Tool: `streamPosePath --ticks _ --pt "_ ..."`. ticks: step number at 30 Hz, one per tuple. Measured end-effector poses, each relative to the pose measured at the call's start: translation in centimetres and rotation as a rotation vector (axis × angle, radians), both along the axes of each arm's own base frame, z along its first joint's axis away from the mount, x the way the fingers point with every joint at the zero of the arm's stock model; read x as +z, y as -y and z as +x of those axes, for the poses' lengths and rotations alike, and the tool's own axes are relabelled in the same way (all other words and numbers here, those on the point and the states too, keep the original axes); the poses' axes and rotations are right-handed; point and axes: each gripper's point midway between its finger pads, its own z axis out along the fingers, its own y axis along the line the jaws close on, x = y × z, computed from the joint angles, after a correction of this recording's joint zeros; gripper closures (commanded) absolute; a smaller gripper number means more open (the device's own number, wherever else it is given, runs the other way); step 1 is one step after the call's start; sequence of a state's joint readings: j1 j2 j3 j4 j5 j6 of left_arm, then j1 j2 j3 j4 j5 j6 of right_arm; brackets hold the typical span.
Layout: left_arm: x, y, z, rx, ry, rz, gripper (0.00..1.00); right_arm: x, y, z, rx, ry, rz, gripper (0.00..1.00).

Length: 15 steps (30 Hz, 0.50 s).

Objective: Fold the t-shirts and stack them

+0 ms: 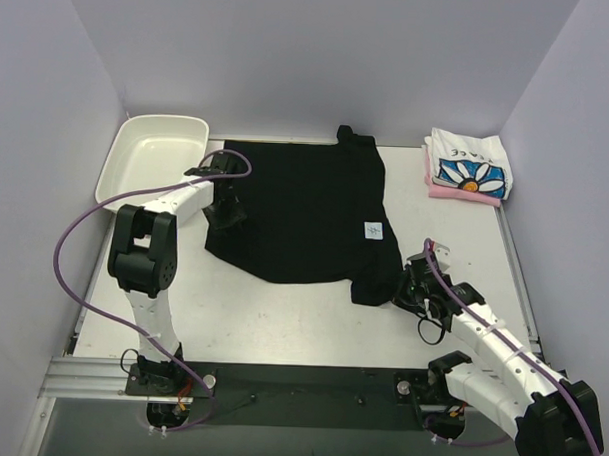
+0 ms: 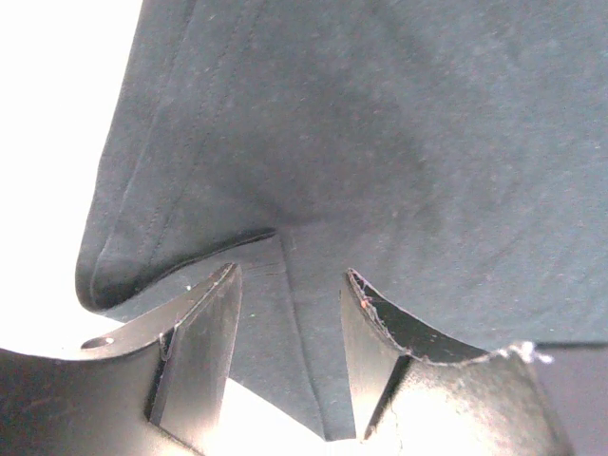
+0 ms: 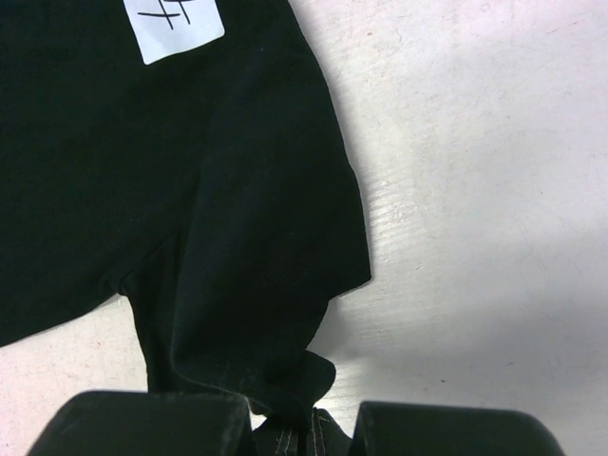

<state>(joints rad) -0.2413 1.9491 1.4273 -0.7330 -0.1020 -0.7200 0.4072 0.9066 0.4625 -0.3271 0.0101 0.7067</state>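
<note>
Altogether three t-shirts are in view. One large plain black t-shirt (image 1: 305, 208) of soft cloth lies spread and somewhat rumpled across the middle of the pale table (image 1: 301, 318). A single small square white tag (image 1: 374, 230) shows near its right edge. Off to its far right, apart from it, one folded white t-shirt (image 1: 472, 166) with a blue daisy print sits on top of one folded pink t-shirt (image 1: 464, 195), making a stack of two. One white plastic tray (image 1: 122, 167), rectangular with rounded corners, stands close to the black t-shirt's far left corner.

Two arms reach the black t-shirt. The left gripper (image 2: 290, 285) sits at its left edge, jaws parted, with a fold of the hem lying between the fingers (image 2: 204, 351). The right gripper (image 3: 304, 427) is at its near right corner, jaws clenched on a bunched bit of the black cloth. Two purple cables (image 1: 68, 270) loop along the arms, one on each.
</note>
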Motion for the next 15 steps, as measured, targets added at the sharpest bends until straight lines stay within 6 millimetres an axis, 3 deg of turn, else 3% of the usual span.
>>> streamPosePath --ticks 9,15 --pt "-0.3 0.2 -0.8 -0.013 -0.027 0.019 0.46 -0.3 0.0 -0.1 0.001 0.003 0.004 1.0" --pt "-1.9 0.9 -1.8 -0.041 -0.079 0.046 0.5 -0.6 0.0 -0.3 0.002 0.002 0.005 1.0"
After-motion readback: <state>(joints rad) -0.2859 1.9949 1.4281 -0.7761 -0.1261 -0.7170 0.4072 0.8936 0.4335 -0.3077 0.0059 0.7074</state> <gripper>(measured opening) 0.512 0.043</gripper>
